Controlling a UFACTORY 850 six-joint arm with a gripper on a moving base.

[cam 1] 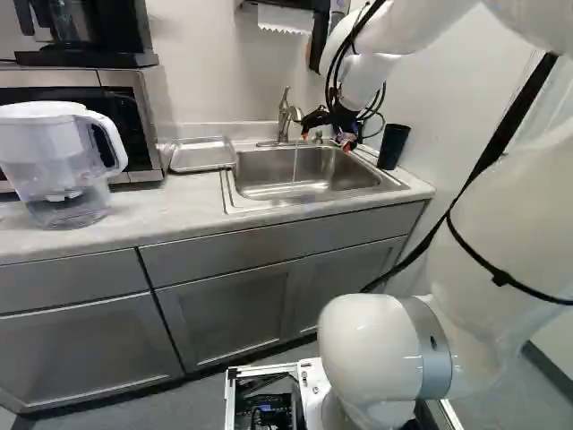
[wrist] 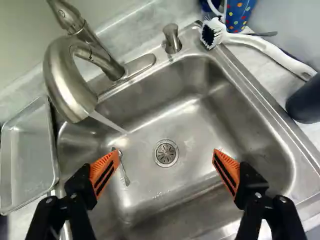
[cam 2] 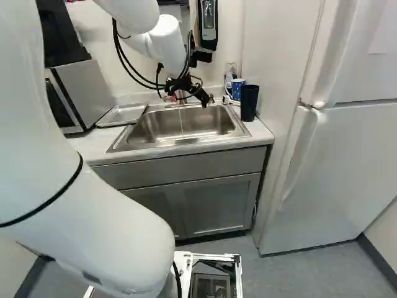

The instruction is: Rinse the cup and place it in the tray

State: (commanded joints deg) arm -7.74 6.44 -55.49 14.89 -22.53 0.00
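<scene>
My gripper (wrist: 166,156) is released above the sink (wrist: 200,130). Water (wrist: 107,121) runs. Dark cup (cam 1: 392,146) stands near the counter's (cam 1: 179,210) right edge. Rinsing and tray (wrist: 30,155) placement apparently remain.

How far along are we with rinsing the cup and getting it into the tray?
Done: the faucet is running into the sink. In hand: nothing; the gripper is open over the basin. Left: apparently the pickup, rinse and placing, as the dark cup and spotted mug stand beside the sink and the tray holds no cup. Earlier rinsing can't be judged.
</scene>
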